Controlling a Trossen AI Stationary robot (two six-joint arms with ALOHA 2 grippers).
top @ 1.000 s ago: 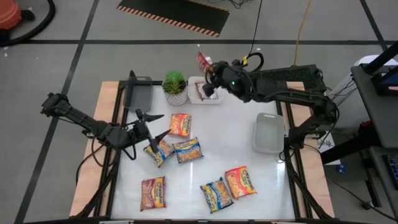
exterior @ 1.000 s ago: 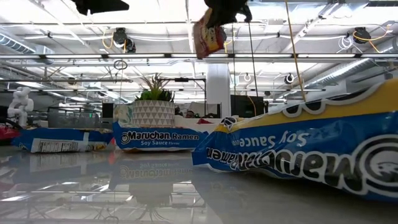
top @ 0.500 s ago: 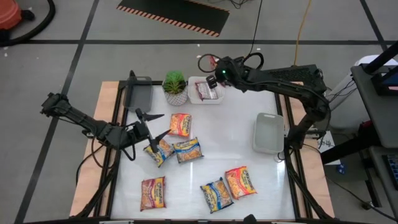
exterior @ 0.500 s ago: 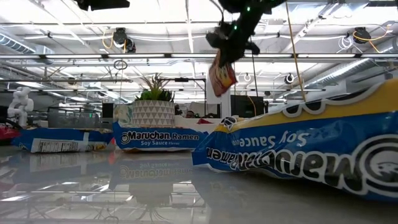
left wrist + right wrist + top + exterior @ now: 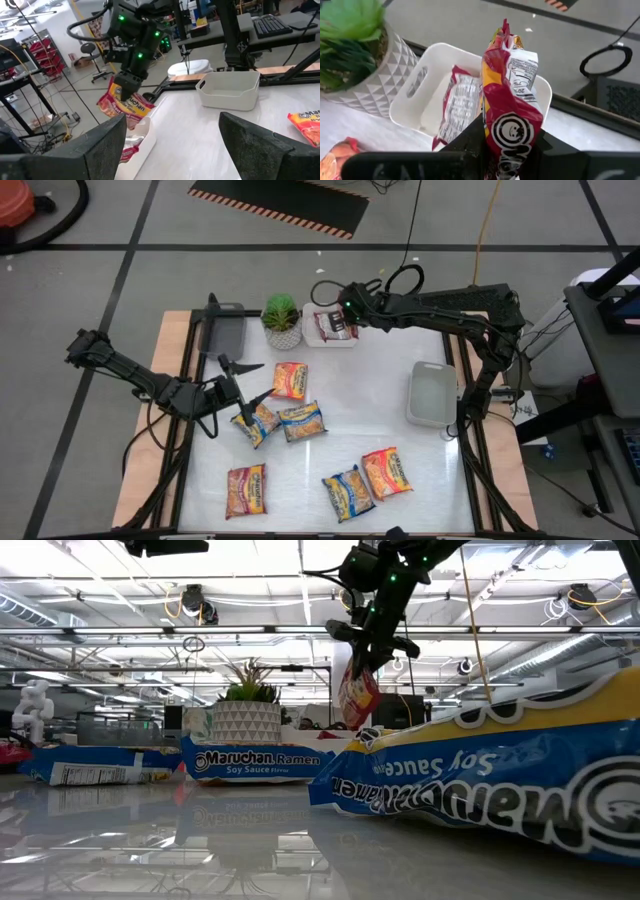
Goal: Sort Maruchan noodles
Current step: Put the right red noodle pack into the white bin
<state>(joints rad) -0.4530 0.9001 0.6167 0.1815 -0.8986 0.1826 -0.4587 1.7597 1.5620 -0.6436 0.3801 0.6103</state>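
My right gripper (image 5: 343,313) hangs over the small white tray (image 5: 312,328) at the table's far edge, shut on a red Maruchan packet (image 5: 511,100). A second red packet (image 5: 457,107) leans inside that tray. My left gripper (image 5: 246,382) stands open and level above the table's left side, over a blue-trimmed packet (image 5: 258,423); its fingers (image 5: 100,145) have nothing between them. Several more packets lie flat on the table, among them (image 5: 289,380), (image 5: 302,420), (image 5: 247,490). My right gripper pinches the red packet by one end (image 5: 506,150) between its two fingers, which slant downward from the table's right side. The packet (image 5: 357,695) hangs below the fingers, nearly upright, clear of the tray and of the packet inside it.
A potted green plant (image 5: 282,318) stands just left of the small white tray. A grey tray (image 5: 222,332) sits at the far left and a larger white tray (image 5: 432,392) at the right edge. More packets (image 5: 347,492), (image 5: 387,472) lie near the front.
My right gripper has sunk toward the small white tray and tipped its fingers downward, rolling as it went. The red packet, held high a second ago, now hangs low just above the tray.
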